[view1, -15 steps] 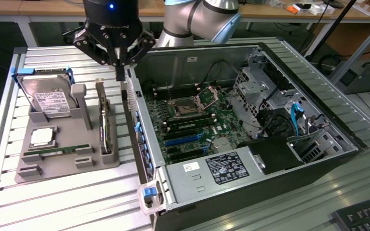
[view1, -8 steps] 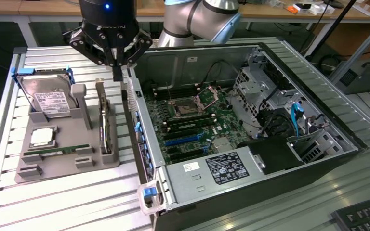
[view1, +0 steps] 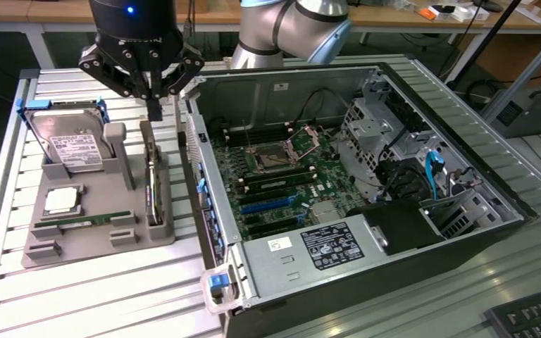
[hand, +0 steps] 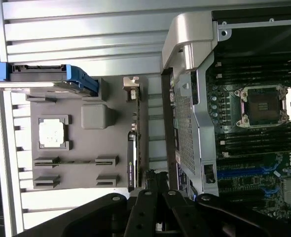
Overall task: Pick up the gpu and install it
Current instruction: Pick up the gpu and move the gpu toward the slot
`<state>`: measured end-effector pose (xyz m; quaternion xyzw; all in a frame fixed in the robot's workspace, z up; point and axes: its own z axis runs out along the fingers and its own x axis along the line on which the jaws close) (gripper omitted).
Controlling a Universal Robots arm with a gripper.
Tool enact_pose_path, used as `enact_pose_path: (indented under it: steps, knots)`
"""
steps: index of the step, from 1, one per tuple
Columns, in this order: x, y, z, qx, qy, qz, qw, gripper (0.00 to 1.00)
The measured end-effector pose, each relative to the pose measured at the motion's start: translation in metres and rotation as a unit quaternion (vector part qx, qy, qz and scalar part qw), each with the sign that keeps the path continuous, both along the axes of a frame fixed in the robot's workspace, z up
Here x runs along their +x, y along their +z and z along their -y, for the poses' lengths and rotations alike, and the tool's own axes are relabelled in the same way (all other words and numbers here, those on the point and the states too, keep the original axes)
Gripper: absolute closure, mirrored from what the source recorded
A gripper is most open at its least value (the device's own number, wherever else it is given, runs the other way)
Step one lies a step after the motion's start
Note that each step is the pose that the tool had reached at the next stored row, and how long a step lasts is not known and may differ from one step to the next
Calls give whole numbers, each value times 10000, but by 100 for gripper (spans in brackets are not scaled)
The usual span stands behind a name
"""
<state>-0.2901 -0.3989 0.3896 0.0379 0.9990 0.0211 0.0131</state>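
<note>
The gpu (view1: 153, 184) stands edge-on as a thin dark slat in a slot of the grey holder tray (view1: 92, 243), on the side nearest the computer case. In the wrist view the gpu (hand: 131, 163) runs beside the case wall. My gripper (view1: 155, 107) hangs just above the far end of the card. Its black fingers (hand: 144, 207) are shut together with nothing between them, and they do not touch the card.
The open computer case (view1: 496, 184) lies at the exterior view's right, with its motherboard and blue expansion slots (view1: 268, 204) exposed. On the tray also sit a hard drive (view1: 71, 146) in a blue bracket, a processor (view1: 61, 201) and a memory stick (view1: 82, 222). A keyboard (view1: 534, 317) lies at the near right.
</note>
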Motion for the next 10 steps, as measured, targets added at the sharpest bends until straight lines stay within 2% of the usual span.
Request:
enact_pose_path:
  steps: [1, 4, 5, 7, 8, 9, 10]
  knots:
    - [0, 0, 0, 0, 0, 0, 10000, 89]
    - [0, 0, 0, 0, 0, 0, 10000, 70]
    - [0, 0, 0, 0, 0, 0, 10000, 70]
    - [0, 0, 0, 0, 0, 0, 10000, 58]
    - [0, 0, 0, 0, 0, 0, 10000, 58]
    - [0, 0, 0, 0, 0, 0, 10000, 52]
    - [0, 0, 0, 0, 0, 0, 10000, 52]
